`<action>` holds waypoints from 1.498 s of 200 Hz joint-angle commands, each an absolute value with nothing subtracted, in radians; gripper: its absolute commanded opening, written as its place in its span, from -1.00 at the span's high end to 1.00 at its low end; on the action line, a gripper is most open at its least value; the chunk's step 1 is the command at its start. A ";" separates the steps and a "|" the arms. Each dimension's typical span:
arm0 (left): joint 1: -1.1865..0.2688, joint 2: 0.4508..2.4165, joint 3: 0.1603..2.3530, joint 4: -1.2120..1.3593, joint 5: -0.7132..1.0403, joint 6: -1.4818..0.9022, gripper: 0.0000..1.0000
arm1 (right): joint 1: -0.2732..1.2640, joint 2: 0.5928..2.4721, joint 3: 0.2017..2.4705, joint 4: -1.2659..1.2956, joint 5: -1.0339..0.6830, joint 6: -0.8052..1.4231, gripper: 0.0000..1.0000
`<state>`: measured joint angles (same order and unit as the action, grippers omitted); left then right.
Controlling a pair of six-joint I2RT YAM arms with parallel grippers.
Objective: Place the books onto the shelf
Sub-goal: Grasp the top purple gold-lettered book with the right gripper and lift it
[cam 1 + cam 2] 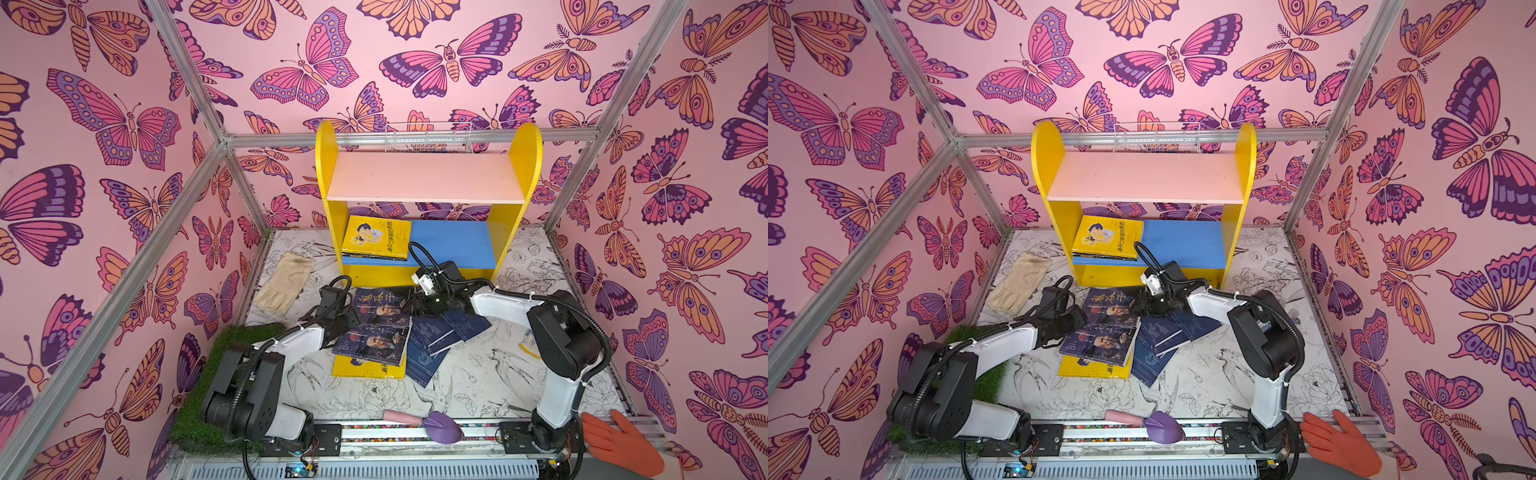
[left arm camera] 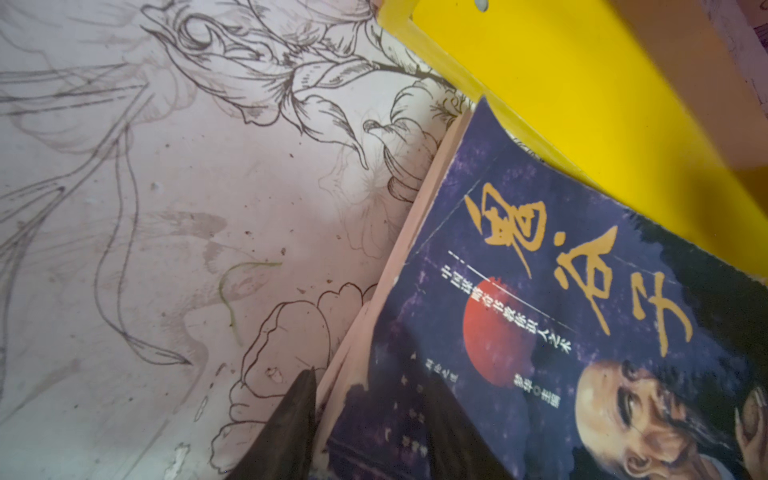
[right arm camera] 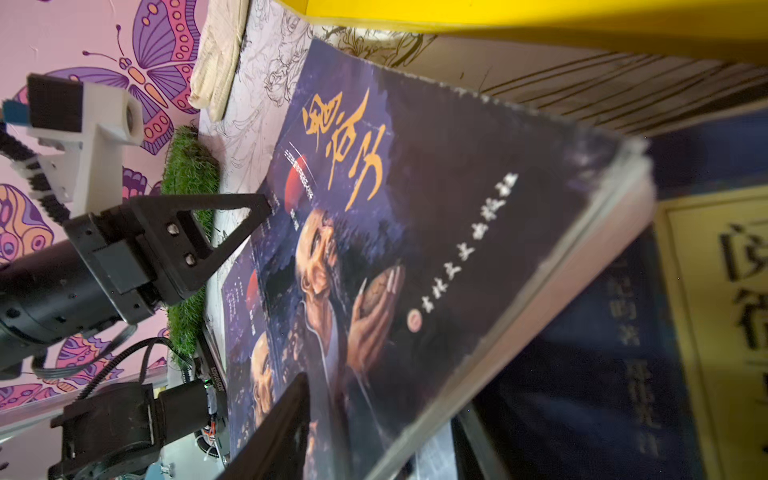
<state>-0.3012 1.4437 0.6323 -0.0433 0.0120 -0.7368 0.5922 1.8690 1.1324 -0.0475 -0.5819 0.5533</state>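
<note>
So the pile of books sits on the table point(image 1: 478, 374) right in front of the shelf point(image 1: 528, 166), and the top portrait book point(image 1: 381, 306) is the one getting attention. It lies across a second portrait book point(image 1: 376, 343), with a yellow book point(image 1: 365, 368) under those and the navy books point(image 1: 432, 332) fanned out beside them. A small stack topped by a yellow cover point(image 1: 376, 237) lies on the blue lower board point(image 1: 457, 243), tucked against the left panel.

The right gripper point(image 1: 413, 308) is about half open, with one finger on the cover and one under the book's right edge, which looks to me like a real grip. The left gripper point(image 1: 352, 319) straddles the opposite edge. In the left wrist view one fingertip point(image 2: 305, 386) sits just outside the page edge (whether it's actually pinching, I can't tell).

What worries me:
- If the left fingers catch only the cover and a few pages, the book will probably fan open on the lift and slip out.
- With one floppy paperback between two arms, any mismatch in how they move will likely bow it or yank it out of the weaker grip.
- The lower finger may drag the second portrait book along.
- The book's far edge nearly touches the shelf's yellow base, so going forward before going up could jam it or shove the shelf.
- The bay under the pink upper board point(image 1: 424, 176) looks low, so two wrists in there seems tight.
</note>
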 commanded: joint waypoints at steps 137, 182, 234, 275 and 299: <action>-0.331 1.322 0.590 -0.139 0.069 -0.732 -0.13 | 0.594 1.713 1.053 0.155 -0.637 0.612 1.00; -0.215 1.109 0.574 -0.096 0.163 -0.802 -0.50 | 0.539 1.582 0.924 0.336 -0.789 0.673 1.00; -0.153 1.097 0.581 0.045 0.439 -0.837 -0.69 | 0.477 1.487 0.883 0.476 -0.859 0.759 1.00; -0.152 1.129 0.546 0.225 0.589 -0.870 -0.70 | 0.477 1.502 0.918 0.489 -0.862 0.779 1.00; -0.153 1.151 0.526 0.308 0.633 -0.902 -0.50 | 0.477 1.518 0.917 0.551 -0.864 0.827 1.00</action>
<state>-0.1574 1.1294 0.5564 0.1730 0.5289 -0.8658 0.4774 1.5131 0.8684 0.3988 -0.8249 0.7704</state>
